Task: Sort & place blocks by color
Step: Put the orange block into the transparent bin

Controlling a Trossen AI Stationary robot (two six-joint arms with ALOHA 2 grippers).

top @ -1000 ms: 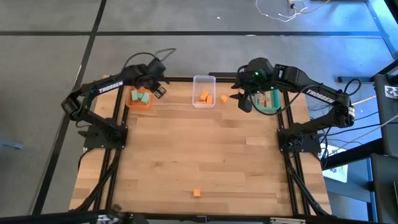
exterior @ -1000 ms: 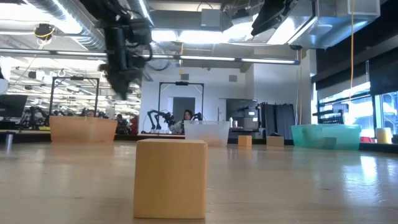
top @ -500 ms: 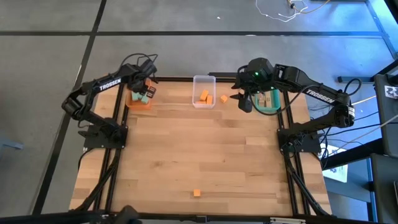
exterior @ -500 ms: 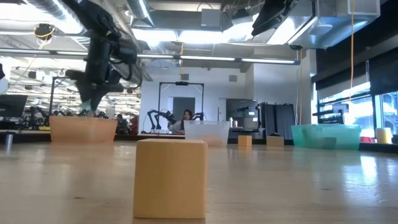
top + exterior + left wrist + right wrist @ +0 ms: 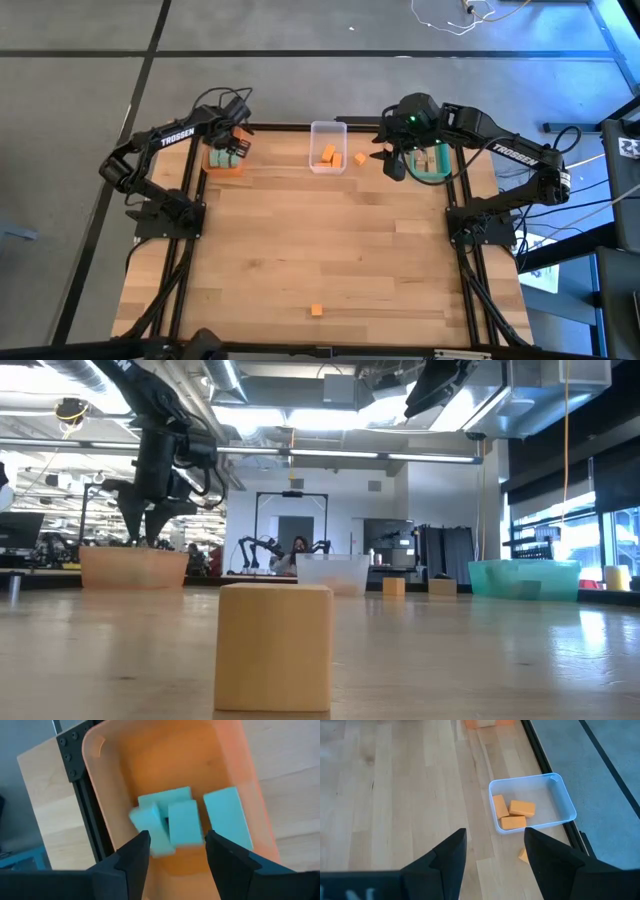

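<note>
My left gripper [image 5: 177, 838] hangs open over the orange bin [image 5: 125, 755], which holds several mint green blocks [image 5: 224, 817]. One mint block [image 5: 149, 831] right below the fingers is blurred. In the high view this gripper [image 5: 230, 150] covers part of the bin at the table's far left. My right gripper [image 5: 394, 166] waits open above the table between the clear bin [image 5: 328, 130] and the teal bin [image 5: 436, 176]. The clear bin [image 5: 559, 795] holds three orange blocks [image 5: 522, 808]. One loose orange block [image 5: 359, 158] lies flat beside it. Another orange block [image 5: 316, 310] lies by the near edge.
Light wood blocks [image 5: 430, 158] lie in the teal bin. All three bins stand in a row along the far edge. The low view has the near orange block [image 5: 275, 645] large in front. The wide middle of the wooden table [image 5: 320, 240] holds no objects.
My left gripper has moved toward the table's left, from beside the orange bin to above it, and has come down. Half a second ago a mint block showed at its fingertips. Now the fingers stand apart and the block is in the bin.
</note>
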